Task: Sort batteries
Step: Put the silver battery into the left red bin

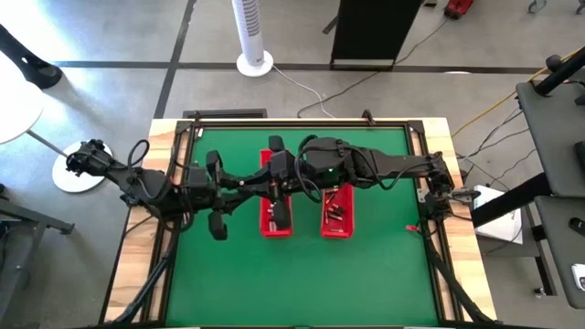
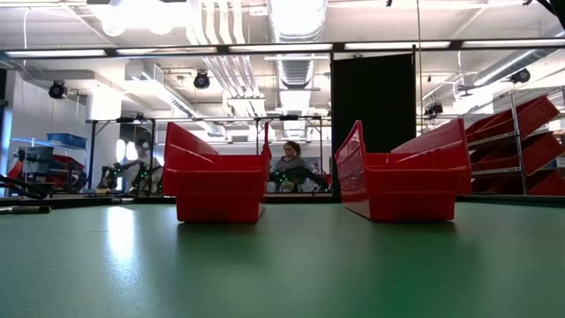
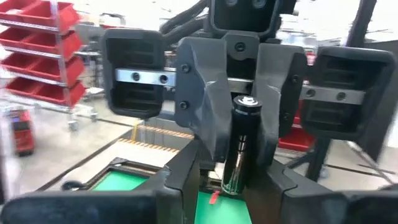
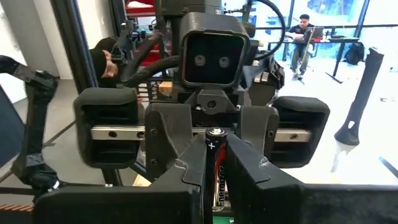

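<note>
On the green table mat (image 1: 302,274), two red bins (image 1: 277,217) wait for sorting. Above them the right gripper (image 4: 214,180) clamps an upright battery (image 4: 216,171), facing the left gripper (image 3: 224,180), whose grip I cannot tell, presumably for a handover.

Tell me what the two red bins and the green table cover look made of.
Two red open-fronted bins: apparently moulded plastic, glossy, with thin even walls catching highlights. Green table cover: looks like a smooth mat or coated sheet, semi-gloss, since ceiling lights reflect softly off it; the exact material is not clear.
</note>
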